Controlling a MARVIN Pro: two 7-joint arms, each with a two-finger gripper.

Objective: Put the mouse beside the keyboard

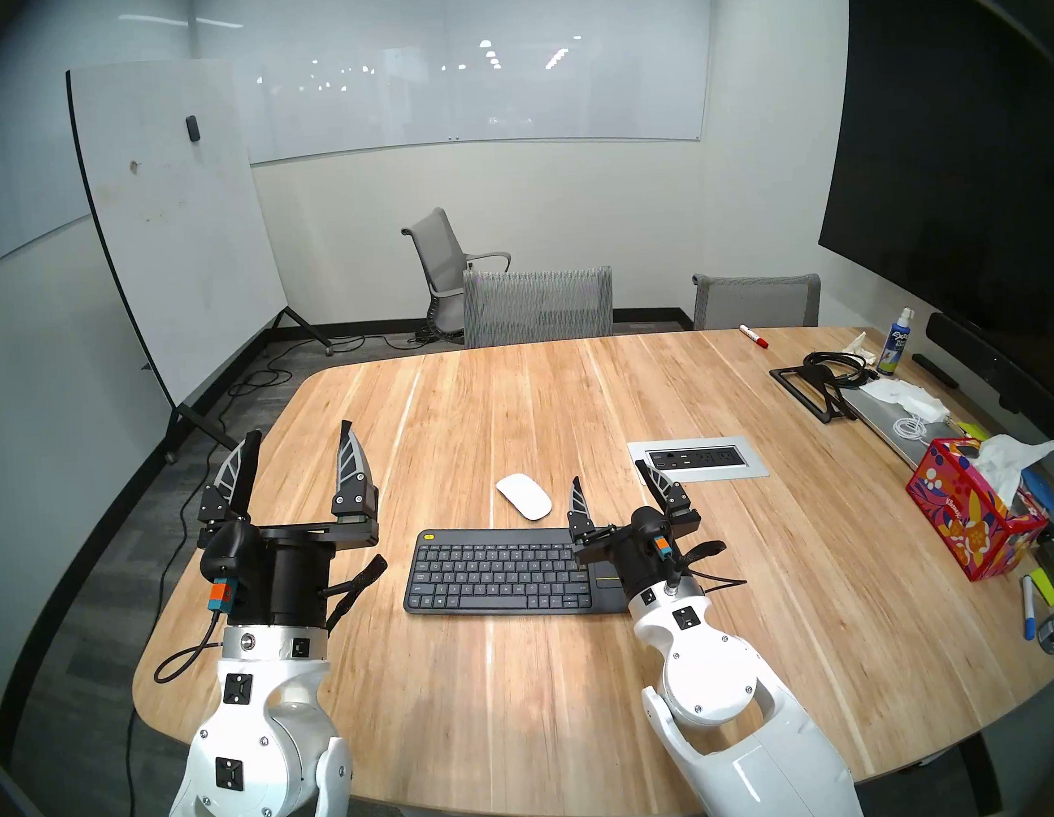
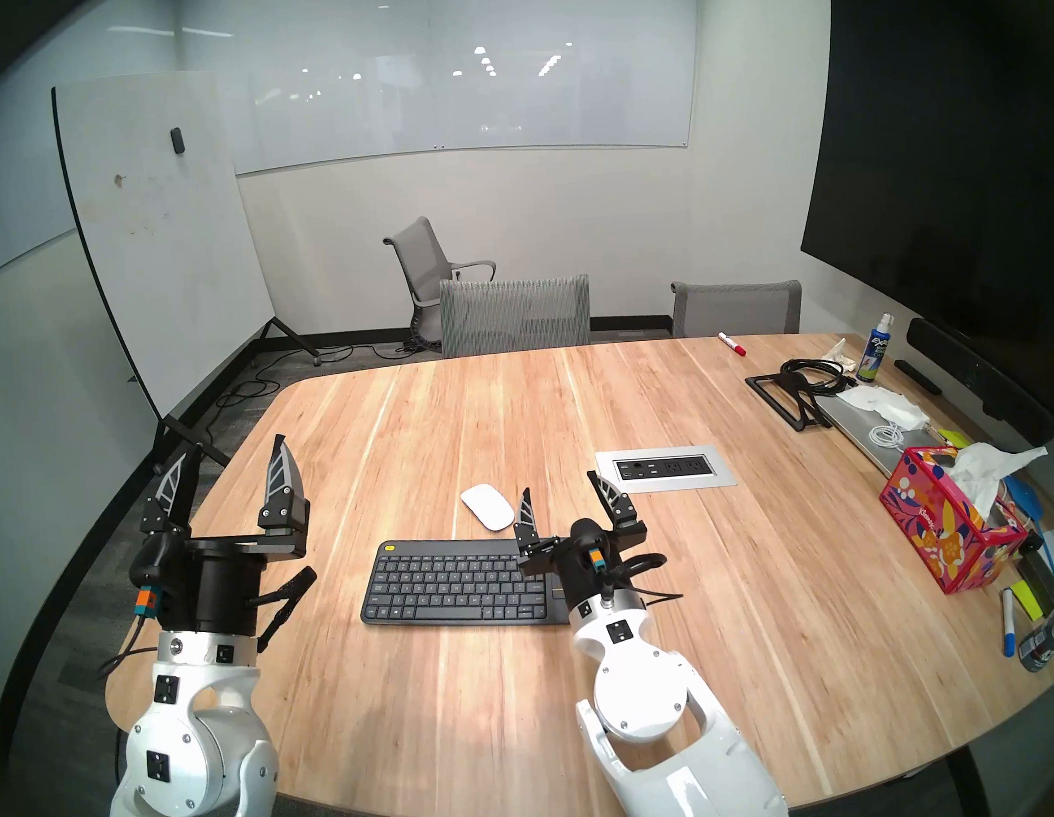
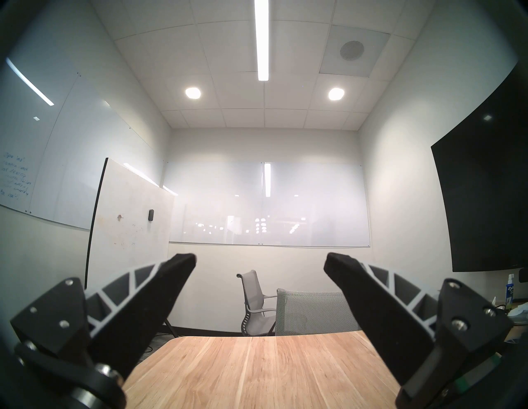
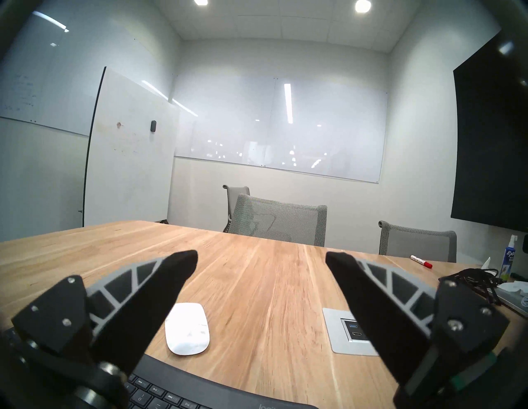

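The white oval mouse (image 1: 523,496) lies on the wooden table just behind the dark keyboard (image 1: 498,572), near its far edge, and also shows in the right wrist view (image 4: 187,332). The keyboard (image 4: 205,391) has a yellow button at its far left corner. My right gripper (image 1: 607,472) is open and empty, above the keyboard's touchpad end, just right of the mouse. My left gripper (image 1: 299,432) is open and empty, raised over the table's left edge, well left of the keyboard.
A silver power outlet panel (image 1: 697,459) is set in the table right of the mouse. A colourful tissue box (image 1: 971,514), laptop stand (image 1: 812,388), spray bottle (image 1: 893,342), red marker (image 1: 753,336) and pens crowd the right side. Grey chairs (image 1: 538,305) stand behind.
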